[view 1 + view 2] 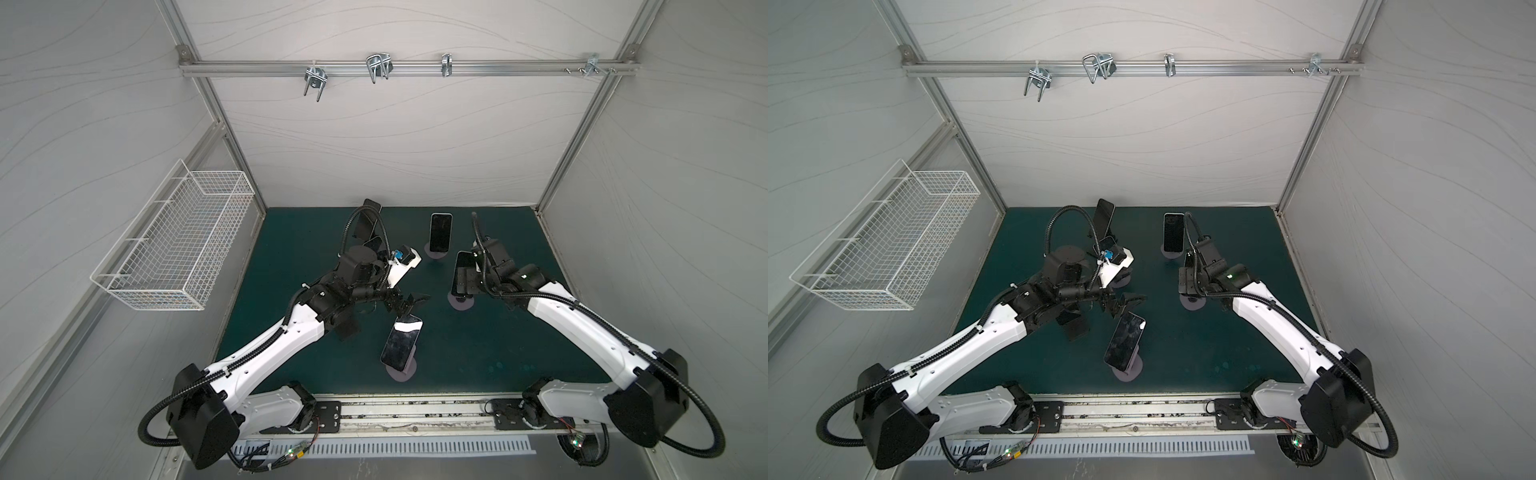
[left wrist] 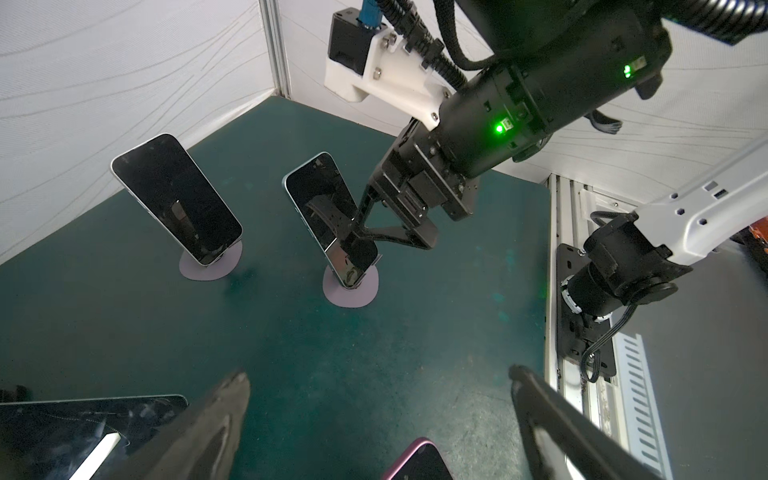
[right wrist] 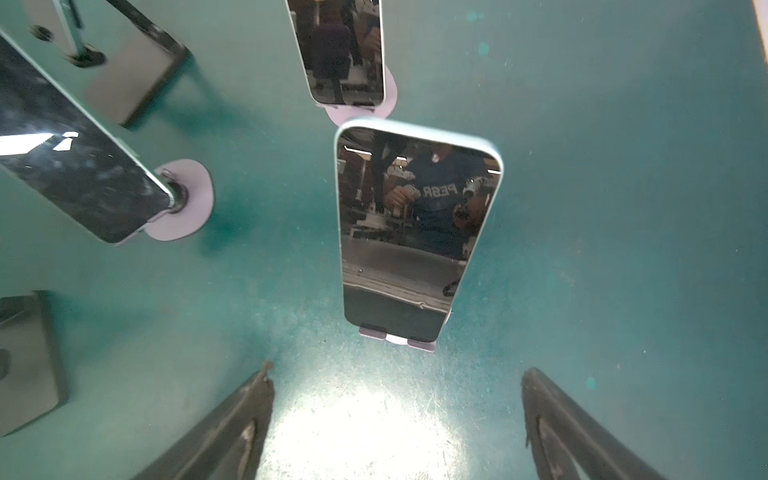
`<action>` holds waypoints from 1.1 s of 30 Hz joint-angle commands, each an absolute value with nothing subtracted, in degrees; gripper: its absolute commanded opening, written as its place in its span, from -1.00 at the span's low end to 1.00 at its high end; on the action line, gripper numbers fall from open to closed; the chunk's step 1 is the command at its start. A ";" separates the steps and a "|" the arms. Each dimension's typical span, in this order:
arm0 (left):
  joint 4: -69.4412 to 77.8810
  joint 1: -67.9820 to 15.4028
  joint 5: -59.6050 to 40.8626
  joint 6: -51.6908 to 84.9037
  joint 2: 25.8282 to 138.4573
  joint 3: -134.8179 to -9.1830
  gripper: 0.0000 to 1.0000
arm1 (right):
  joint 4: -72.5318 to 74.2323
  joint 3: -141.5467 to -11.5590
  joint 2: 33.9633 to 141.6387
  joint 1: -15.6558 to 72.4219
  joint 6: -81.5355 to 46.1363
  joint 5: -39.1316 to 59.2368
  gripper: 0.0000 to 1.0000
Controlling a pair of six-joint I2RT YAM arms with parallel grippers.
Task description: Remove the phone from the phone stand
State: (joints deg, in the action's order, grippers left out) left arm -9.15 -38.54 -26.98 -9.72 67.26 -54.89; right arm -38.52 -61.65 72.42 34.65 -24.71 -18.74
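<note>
White walls (image 1: 374, 158) box in the dark green surface (image 1: 498, 340), where several phones lean on lilac stands. The phone (image 3: 415, 224) I judge to be mine to take sits dead ahead of my right claw (image 3: 397, 374), screen toward me and clear of both fingers, which are spread wide with nothing between them. Its long axis runs up from the stand (image 3: 397, 338), whose lip holds the lower short edge. It leans back, so I reckon the lift should go up along that lean before pulling away. My right arm is plainly the nearer one. My left claw (image 1: 409, 304), also spread and empty, hangs near the top edge of a different phone (image 1: 401, 340) toward the front. Room is tighter behind, where another phone (image 3: 345, 54) stands close. Toward the right wall the surface is bare, and its edge is well apart.
</note>
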 commanded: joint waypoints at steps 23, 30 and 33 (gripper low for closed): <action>-8.00 -44.29 -17.69 -18.56 62.52 -49.65 0.98 | -33.31 -62.15 76.44 35.42 -28.00 -24.41 0.89; -7.83 -44.69 -17.52 -18.56 63.25 -49.73 0.98 | -32.79 -62.22 77.19 35.45 -28.04 -26.77 0.91; -7.83 -44.67 -18.25 -18.37 64.09 -50.19 0.98 | -32.87 -62.73 78.41 35.49 -28.12 -27.32 0.92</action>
